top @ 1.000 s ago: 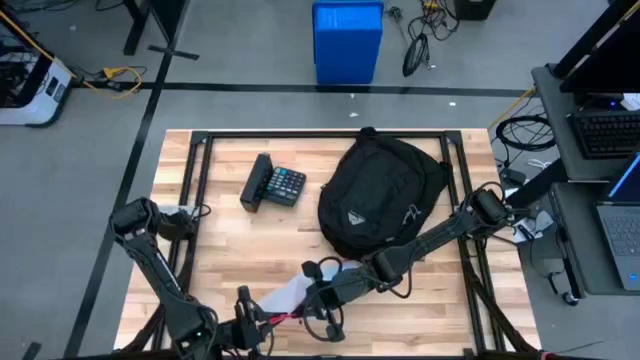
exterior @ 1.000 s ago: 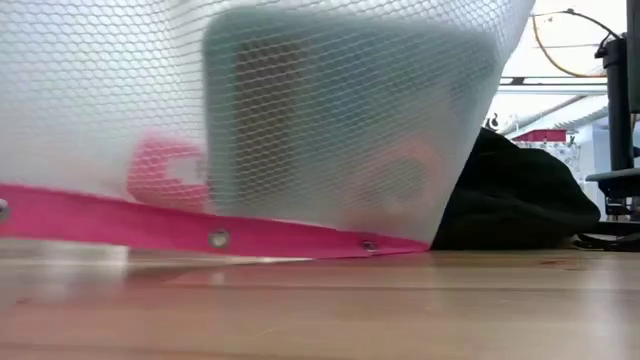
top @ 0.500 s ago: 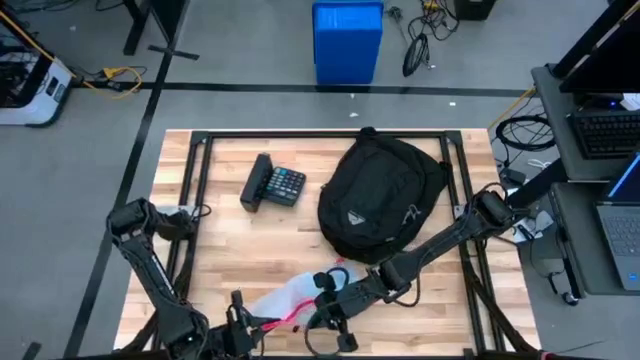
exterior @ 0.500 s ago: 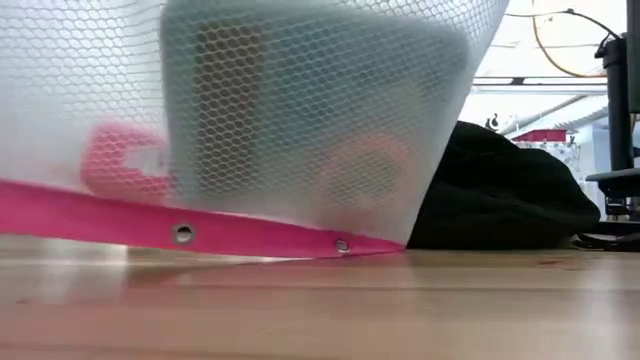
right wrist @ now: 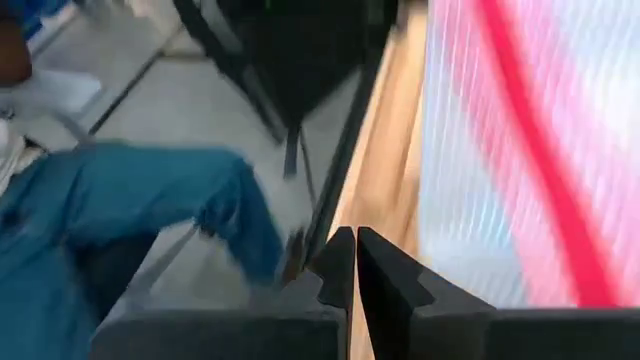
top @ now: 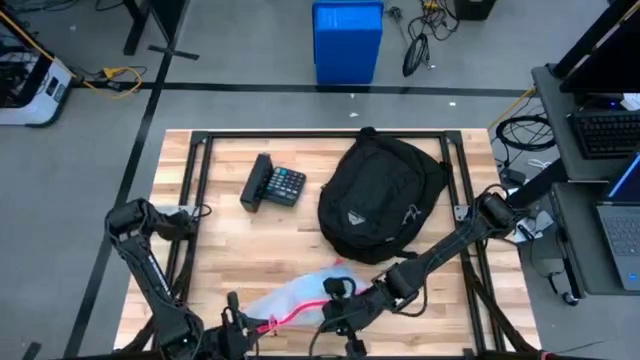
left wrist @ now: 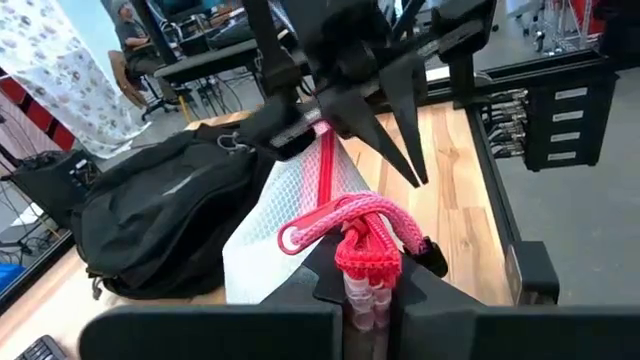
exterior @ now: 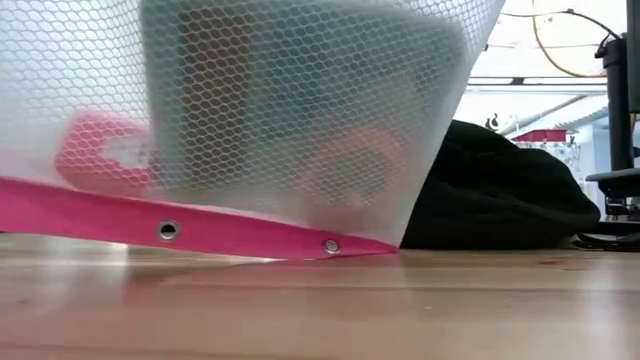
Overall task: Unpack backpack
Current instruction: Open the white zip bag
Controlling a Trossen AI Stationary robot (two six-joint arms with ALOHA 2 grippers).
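Note:
The black backpack (top: 378, 203) lies on the far right of the table, resting on its back with the logo patch up; it also shows in the low view (exterior: 510, 190). A white mesh bag (top: 295, 297) with a pink hem (exterior: 180, 232) lies near the front edge, with pink and teal things blurred inside. My left gripper (top: 240, 325) is at the bag's left, shut on its pink drawstring (left wrist: 340, 215). My right gripper (top: 345, 325) is shut at the bag's near right side; I cannot tell whether it touches the bag. My left gripper pinches the bunched pink drawstring (left wrist: 362, 268) between its two fingers, at the knotted end beyond the bag's mouth. The fingers lie roughly level and come from the table's near left. The cord runs from them to the bag's pink hem, and the bag rests on the table.
A black calculator (top: 274, 184) lies at the far left of the table. A black frame rail (top: 200, 140) runs around the tabletop. A blue bin (top: 347, 42) stands on the floor beyond the far edge. A person's leg in blue trousers (right wrist: 120, 210) is beside the near edge.
My left gripper has drawn back toward the table's near left with the drawstring, and the mesh bag has slid left along the table. My right gripper has moved toward the near edge, off the bag's top.

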